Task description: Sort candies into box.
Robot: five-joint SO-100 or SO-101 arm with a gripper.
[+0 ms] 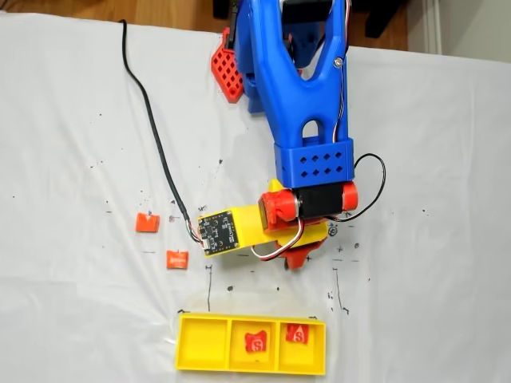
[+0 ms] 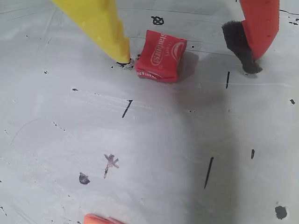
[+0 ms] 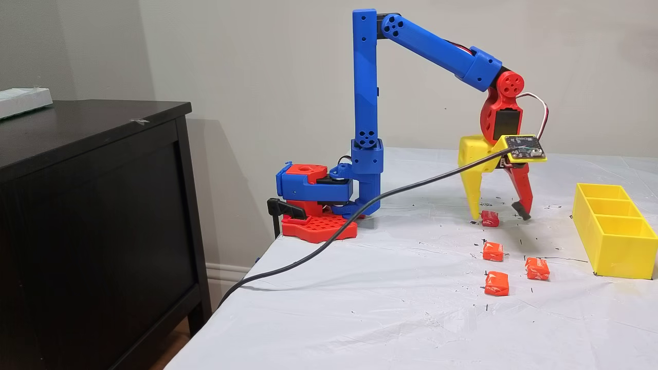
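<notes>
So far, in the fixed view from above, your box [image 1: 200, 343] sits at the bottom edge with two candies already in it: one in the middle compartment [image 1: 255, 342] and one in the right compartment [image 1: 297, 334]; the left compartment is bare. Two loose candies lie on the white cloth [image 1: 72, 159] out to the left, one [image 1: 147, 223] above the other [image 1: 176, 259], well apart from the box. The gripper's own body covers the spot where it is working, so you can't judge the grasp from here.

Next, the wrist view gives you the real answer. The gripper [image 2: 187, 65] is spread wide, with the yellow finger [image 2: 105, 28] touching down just beside the left edge of a red candy [image 2: 160, 56] and the red finger [image 2: 258, 28] well off to its right. The candy lies between them on the cloth, not yet held. Another candy's edge [image 2: 100, 219] peeks in at the bottom.

Lastly, the side fixed view shows the gripper [image 3: 498, 216] low over the cloth, straddling that candy [image 3: 490, 218], with three more [image 3: 493, 251] [image 3: 537, 269] [image 3: 496, 283] lying nearer the camera and the box [image 3: 617, 246] off to the right.

By my count you're about a third done: two sorted, four left, and the one between the fingers looks ready for closing.
</notes>
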